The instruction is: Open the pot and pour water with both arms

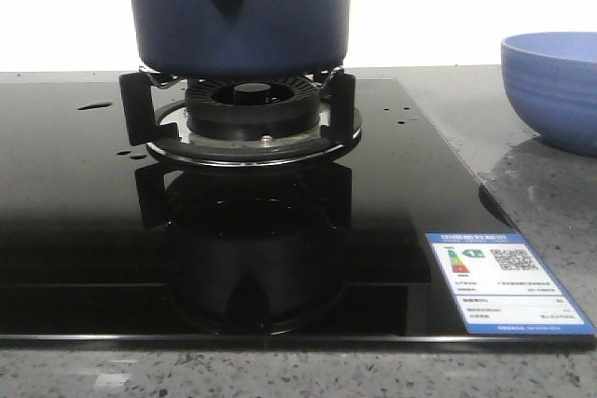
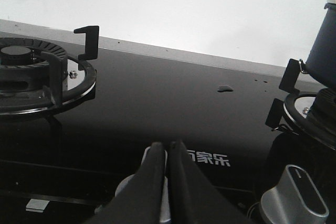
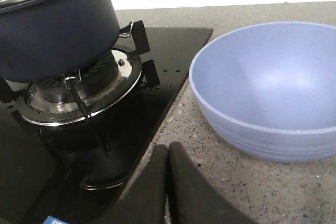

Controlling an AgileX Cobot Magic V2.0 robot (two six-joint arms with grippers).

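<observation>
The dark navy pot (image 1: 240, 11) stands on the gas burner (image 1: 250, 114) of a black glass hob, its handle socket with a round hole facing me. Its top is cut off in the front view. It also shows in the right wrist view (image 3: 55, 24), with a glass lid rim on top, and at the edge of the left wrist view (image 2: 323, 43). Small water drops (image 1: 93, 105) lie on the glass, and a puddle (image 2: 225, 88) shows in the left wrist view. My left gripper (image 2: 167, 145) is shut and empty over the hob's front. My right gripper (image 3: 168, 148) is shut and empty over the counter.
A light blue ribbed bowl (image 1: 552, 86) stands on the speckled counter right of the hob; it also shows in the right wrist view (image 3: 268, 87). A second burner (image 2: 37, 72) and a silver knob (image 2: 294, 198) show in the left wrist view. An energy label (image 1: 499, 281) is stuck on the hob's front right corner.
</observation>
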